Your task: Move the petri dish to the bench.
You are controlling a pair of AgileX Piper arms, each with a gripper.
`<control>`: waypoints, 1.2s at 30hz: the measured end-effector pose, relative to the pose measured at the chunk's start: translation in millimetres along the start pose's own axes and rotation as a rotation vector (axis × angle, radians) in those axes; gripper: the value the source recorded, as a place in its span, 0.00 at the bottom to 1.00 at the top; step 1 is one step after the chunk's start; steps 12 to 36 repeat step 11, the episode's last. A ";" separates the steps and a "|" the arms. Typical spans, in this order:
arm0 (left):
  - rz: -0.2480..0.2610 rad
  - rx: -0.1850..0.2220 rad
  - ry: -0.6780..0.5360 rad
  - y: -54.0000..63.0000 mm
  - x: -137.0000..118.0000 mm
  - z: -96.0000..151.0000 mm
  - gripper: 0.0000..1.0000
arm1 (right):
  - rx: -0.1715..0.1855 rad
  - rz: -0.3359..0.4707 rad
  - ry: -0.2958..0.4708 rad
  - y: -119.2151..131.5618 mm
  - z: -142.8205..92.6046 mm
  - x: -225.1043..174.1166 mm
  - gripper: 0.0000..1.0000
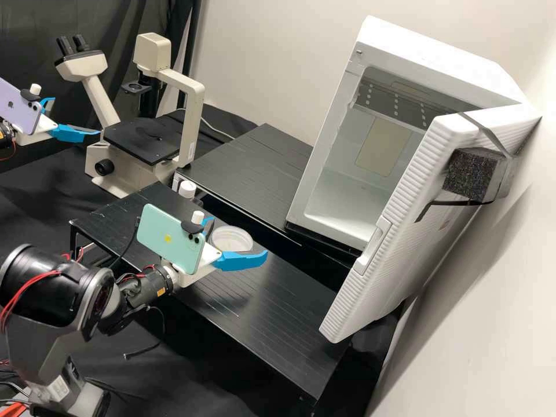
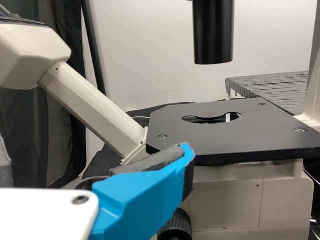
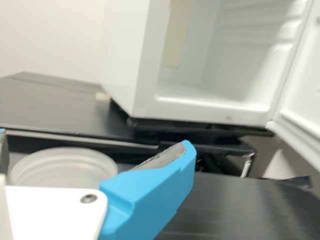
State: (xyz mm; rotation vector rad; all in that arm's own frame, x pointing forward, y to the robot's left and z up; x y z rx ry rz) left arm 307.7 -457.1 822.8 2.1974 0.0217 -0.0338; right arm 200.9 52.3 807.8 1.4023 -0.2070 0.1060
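A round petri dish [image 1: 233,236] sits near the far edge of the near black stand [image 1: 278,295], between the wide-open, empty fingers of the right gripper [image 1: 238,237], and might slide off if they close off-centre; the left gripper [image 1: 76,116] is open, empty.

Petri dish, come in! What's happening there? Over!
Right gripper open by dish. Left gripper open by microscope. Dish on black shelf. Fridge door open, not between gripper and dish.
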 end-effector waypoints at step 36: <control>0.000 0.000 0.000 0.0 0.0 0.0 1.00 | 0.160 0.026 0.089 14.2 -1.4 -15.8 1.00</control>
